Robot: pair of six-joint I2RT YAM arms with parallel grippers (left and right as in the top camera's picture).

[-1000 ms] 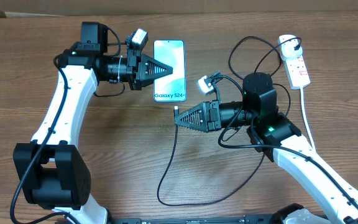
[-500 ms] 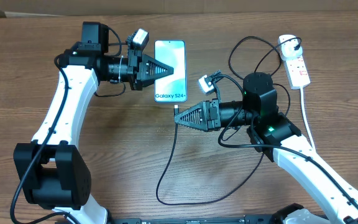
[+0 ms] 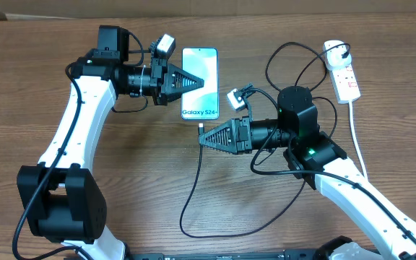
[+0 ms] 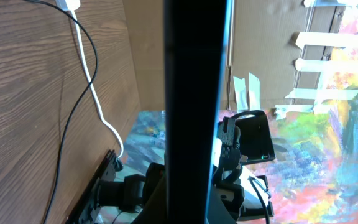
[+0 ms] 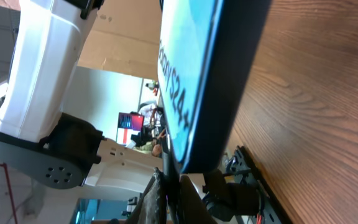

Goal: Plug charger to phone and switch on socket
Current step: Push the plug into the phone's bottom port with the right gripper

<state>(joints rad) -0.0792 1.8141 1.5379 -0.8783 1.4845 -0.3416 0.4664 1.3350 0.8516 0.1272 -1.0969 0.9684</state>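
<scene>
The phone (image 3: 204, 65), teal screen up, is in the air well above the table, and my left gripper (image 3: 196, 81) is shut on its left edge. The left wrist view shows the phone's black edge (image 4: 191, 93) upright between my fingers (image 4: 191, 208). My right gripper (image 3: 201, 138) is shut on the connector tip of the charger (image 3: 191, 184), just below the phone's bottom edge. The right wrist view shows the phone's bottom end (image 5: 197, 74) right above my fingers (image 5: 169, 202). The socket (image 3: 345, 76) lies at the far right with the black plug (image 3: 336, 50) at its top end.
The black cable loops down to the front edge and back up behind the right arm (image 3: 309, 137). The socket's thick white cord (image 3: 357, 144) runs down the right side; it also shows in the left wrist view (image 4: 92, 81). A cardboard wall stands behind the table.
The left gripper has shifted the phone slightly to the right. The right gripper has moved left and a little up with the connector, closer to the phone's bottom edge.
</scene>
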